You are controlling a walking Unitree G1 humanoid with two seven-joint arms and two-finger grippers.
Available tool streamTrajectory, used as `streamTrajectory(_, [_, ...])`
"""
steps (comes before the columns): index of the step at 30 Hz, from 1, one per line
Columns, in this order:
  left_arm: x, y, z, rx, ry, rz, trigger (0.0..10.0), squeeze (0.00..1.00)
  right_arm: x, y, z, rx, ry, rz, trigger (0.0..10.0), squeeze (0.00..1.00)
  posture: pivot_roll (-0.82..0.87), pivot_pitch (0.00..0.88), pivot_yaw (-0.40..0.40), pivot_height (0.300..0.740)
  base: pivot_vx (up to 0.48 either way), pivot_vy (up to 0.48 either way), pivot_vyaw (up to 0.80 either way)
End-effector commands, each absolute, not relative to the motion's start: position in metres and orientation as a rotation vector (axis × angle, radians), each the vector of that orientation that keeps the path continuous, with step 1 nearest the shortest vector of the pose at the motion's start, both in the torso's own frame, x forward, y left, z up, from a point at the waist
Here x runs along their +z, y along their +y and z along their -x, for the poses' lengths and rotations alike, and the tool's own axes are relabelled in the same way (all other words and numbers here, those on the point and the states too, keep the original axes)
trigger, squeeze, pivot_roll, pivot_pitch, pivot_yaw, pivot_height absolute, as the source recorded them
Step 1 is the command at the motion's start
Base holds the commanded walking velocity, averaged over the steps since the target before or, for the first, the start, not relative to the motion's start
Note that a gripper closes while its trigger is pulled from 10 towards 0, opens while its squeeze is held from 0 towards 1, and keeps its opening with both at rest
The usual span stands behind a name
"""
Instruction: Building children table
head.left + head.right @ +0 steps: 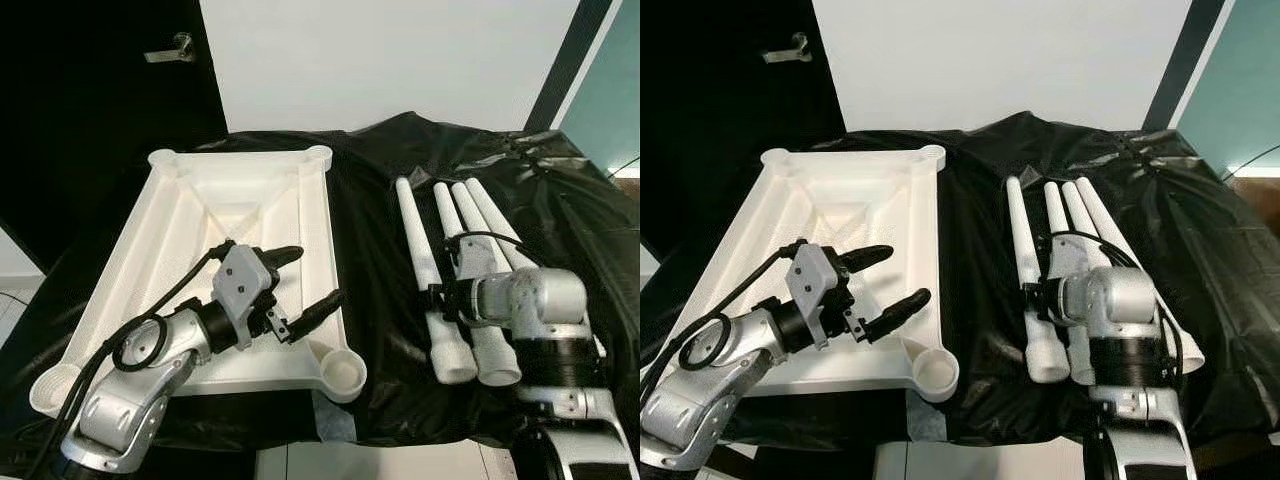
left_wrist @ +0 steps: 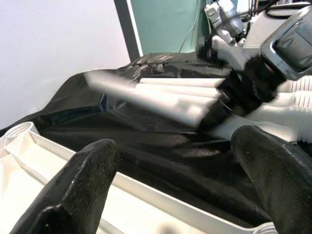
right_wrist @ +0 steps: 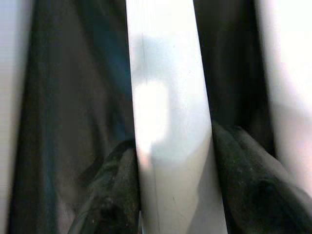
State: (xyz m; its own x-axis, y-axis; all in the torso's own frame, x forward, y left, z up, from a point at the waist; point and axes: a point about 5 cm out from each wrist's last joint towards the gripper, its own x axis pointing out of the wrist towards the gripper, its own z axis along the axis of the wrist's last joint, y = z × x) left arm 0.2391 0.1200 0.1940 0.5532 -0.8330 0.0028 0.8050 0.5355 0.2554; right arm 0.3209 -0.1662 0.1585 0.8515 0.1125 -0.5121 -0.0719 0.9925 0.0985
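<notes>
1. Right gripper [image 3: 170,195]: fingers [image 3: 114,195] pressed to either side of one white table leg [image 3: 168,112], apparently the leftmost in the row of four [image 1: 455,280] on the black cloth [image 1: 380,300]; lift straight up to clear the neighbours
2. Left gripper [image 1: 305,285]: jaws wide apart, empty, hovering over the upturned white tabletop [image 1: 200,215]
3. Corner socket [image 1: 345,372]: nearest the legs; judged the likely target, so keep the leg upright and brace the tabletop
</notes>
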Motion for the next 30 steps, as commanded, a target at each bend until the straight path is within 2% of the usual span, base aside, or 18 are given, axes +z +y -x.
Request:
streamTrajectory(1, [0.195,0.122,-0.239,-0.956,-0.130,-0.229,10.0,0.00,0.176,-0.168,-0.324,0.090,0.387,-0.058,10.0,0.00,0.02,0.000,-0.042,0.740,0.000,0.000,0.00])
streamTrajectory(2, [0.196,0.123,-0.241,-0.934,-0.129,-0.221,10.0,0.00,0.180,-0.168,-0.323,0.078,0.344,-0.130,10.0,0.00,0.03,0.000,-0.036,0.740,0.000,0.000,0.00])
streamTrajectory(7, [0.200,0.125,-0.252,-0.868,-0.119,-0.177,10.0,0.00,0.197,-0.163,-0.322,0.109,0.175,-0.250,10.0,0.00,0.01,0.000,-0.013,0.740,0.000,0.000,0.00])
streamTrajectory(12, [0.204,0.126,-0.265,-0.815,-0.120,-0.141,10.0,0.00,0.207,-0.155,-0.322,0.168,0.031,-0.209,10.0,0.00,0.01,0.000,0.000,0.740,0.000,0.000,0.00])
streamTrajectory(19, [0.215,0.121,-0.285,-0.798,-0.157,0.014,10.0,0.00,0.208,-0.134,-0.313,0.321,-0.152,-0.074,10.0,0.00,-0.01,0.000,0.010,0.740,0.000,0.000,0.00])
streamTrajectory(20, [0.217,0.120,-0.288,-0.808,-0.151,0.055,10.0,1.00,0.208,-0.130,-0.311,0.357,-0.178,-0.029,10.0,0.00,-0.01,0.000,0.011,0.740,0.000,0.000,0.00])
streamTrajectory(22, [0.218,0.117,-0.293,-0.822,-0.142,0.124,10.0,1.00,0.206,-0.124,-0.309,0.397,-0.199,0.018,10.0,0.00,-0.01,0.000,0.014,0.740,0.000,0.000,0.00])
streamTrajectory(29, [0.230,0.107,-0.304,-0.868,-0.153,0.198,10.0,1.00,0.201,-0.112,-0.304,0.514,-0.253,0.086,10.0,0.00,-0.01,0.000,0.019,0.740,0.000,0.000,0.00])
streamTrajectory(30, [0.235,0.104,-0.306,-0.878,-0.162,0.224,10.0,0.32,0.199,-0.110,-0.303,0.538,-0.255,0.094,10.0,0.00,-0.01,0.000,0.019,0.740,0.000,0.000,0.00])
